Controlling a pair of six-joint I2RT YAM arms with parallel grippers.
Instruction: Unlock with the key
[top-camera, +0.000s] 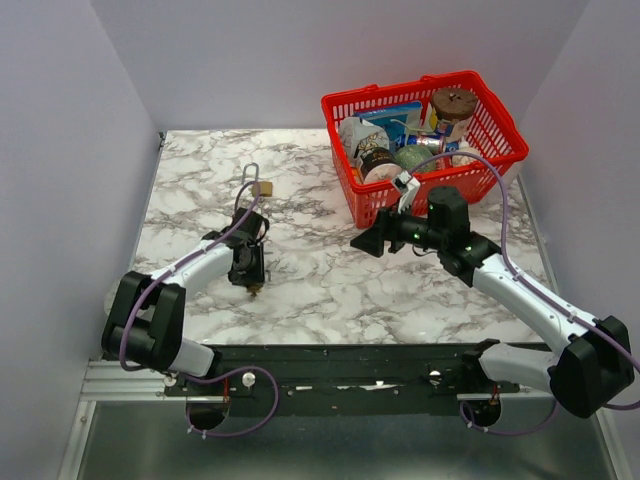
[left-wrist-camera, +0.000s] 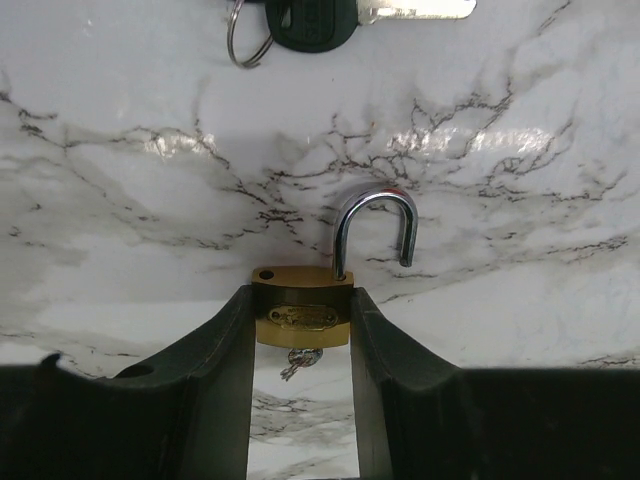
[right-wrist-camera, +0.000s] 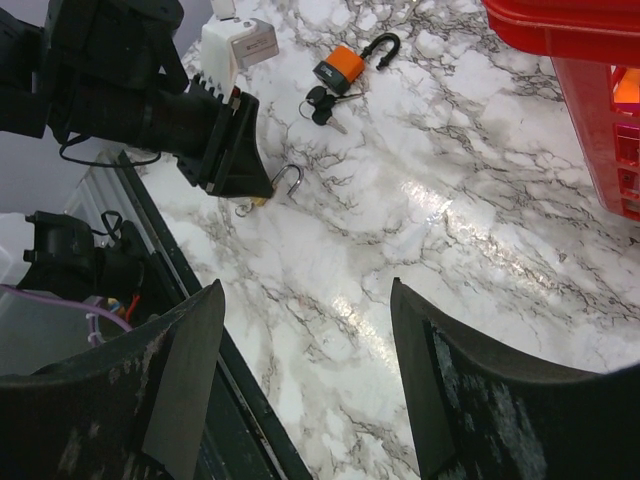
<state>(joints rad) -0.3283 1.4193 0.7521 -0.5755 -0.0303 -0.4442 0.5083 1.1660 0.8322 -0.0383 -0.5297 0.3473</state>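
My left gripper (left-wrist-camera: 302, 300) pinches the brass padlock (left-wrist-camera: 302, 322) by its body, near-left on the table (top-camera: 330, 300), close to the near edge. Its shackle (left-wrist-camera: 375, 215) stands swung free with a small key (left-wrist-camera: 298, 362) in the keyhole, so I judge the unlocking done. Next comes a gentle release. The right gripper (right-wrist-camera: 308, 290) hangs spread and empty. A black-headed key (left-wrist-camera: 310, 20) lies just beyond; the red basket (top-camera: 350, 180) is well apart, far right.

Your left arm (top-camera: 185, 268) reaches in from the near-left corner. The left gripper (left-wrist-camera: 303, 297) points down, its fingers pressed on both sides of the brass padlock (left-wrist-camera: 301, 322). Your right arm (top-camera: 525, 295) stretches from the near-right corner toward the desk's middle, and the right gripper (right-wrist-camera: 305, 300) is raised with its fingers spread wide, holding nothing.
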